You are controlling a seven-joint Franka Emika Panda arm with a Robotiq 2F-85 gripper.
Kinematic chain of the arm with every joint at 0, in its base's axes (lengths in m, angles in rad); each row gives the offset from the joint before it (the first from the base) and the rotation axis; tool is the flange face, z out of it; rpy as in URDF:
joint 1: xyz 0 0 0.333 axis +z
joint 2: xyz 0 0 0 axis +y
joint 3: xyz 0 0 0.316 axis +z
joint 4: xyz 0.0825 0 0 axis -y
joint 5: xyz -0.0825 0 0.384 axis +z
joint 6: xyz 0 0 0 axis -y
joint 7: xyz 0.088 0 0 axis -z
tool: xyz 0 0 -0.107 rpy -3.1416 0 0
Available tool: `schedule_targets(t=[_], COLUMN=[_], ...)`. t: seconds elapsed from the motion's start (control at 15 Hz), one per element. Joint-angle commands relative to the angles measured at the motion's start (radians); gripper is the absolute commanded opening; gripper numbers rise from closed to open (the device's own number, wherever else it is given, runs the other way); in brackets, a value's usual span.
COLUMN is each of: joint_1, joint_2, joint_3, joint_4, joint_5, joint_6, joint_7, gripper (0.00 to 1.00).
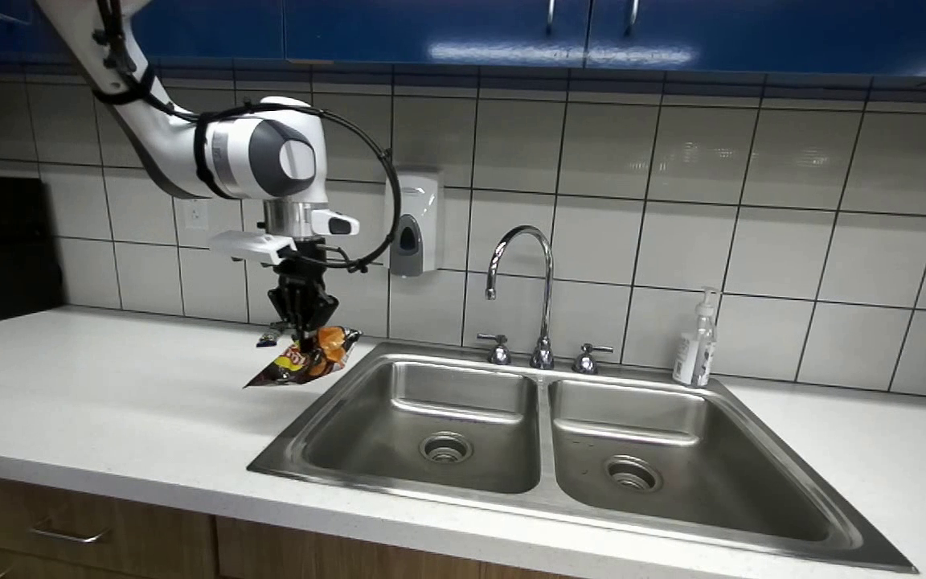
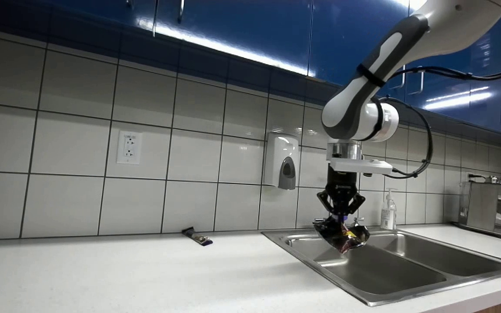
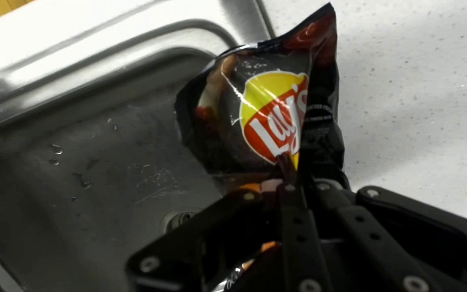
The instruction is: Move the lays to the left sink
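Note:
The Lay's bag (image 1: 330, 351) is a dark, shiny packet with a yellow and red logo. It also shows in an exterior view (image 2: 342, 237) and in the wrist view (image 3: 274, 115). My gripper (image 1: 305, 338) points down and is shut on the pinched middle of the bag, as the wrist view (image 3: 294, 186) shows. The fingers and arm linkage hide part of the bag. The bag hangs in the air near the left side edge of the left sink (image 1: 463, 434). In the wrist view it overlaps both that basin (image 3: 108, 170) and the counter beside it.
A small dark wrapped bar (image 2: 197, 237) lies on the counter (image 2: 146, 278) near the tiled wall. The faucet (image 1: 545, 297) stands behind the sink divider. The right basin (image 1: 672, 458), a soap bottle (image 1: 696, 346) and a wall dispenser (image 1: 416, 225) are nearby. Blue cabinets (image 1: 431, 32) hang above.

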Motion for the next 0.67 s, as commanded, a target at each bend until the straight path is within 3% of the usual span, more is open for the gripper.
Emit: schedule_targets(t=[0.0, 0.6], joint_1=[-0.073, -0.183], joint_2=[-0.065, -0.006], joint_3=[-0.035, -0.139], joint_4=[-0.057, -0.020], joint_5=[0.052, 0.134], joint_6=[0.020, 0.015], joint_7=[-0.185, -0.497], gripper=[0.00, 0.00])
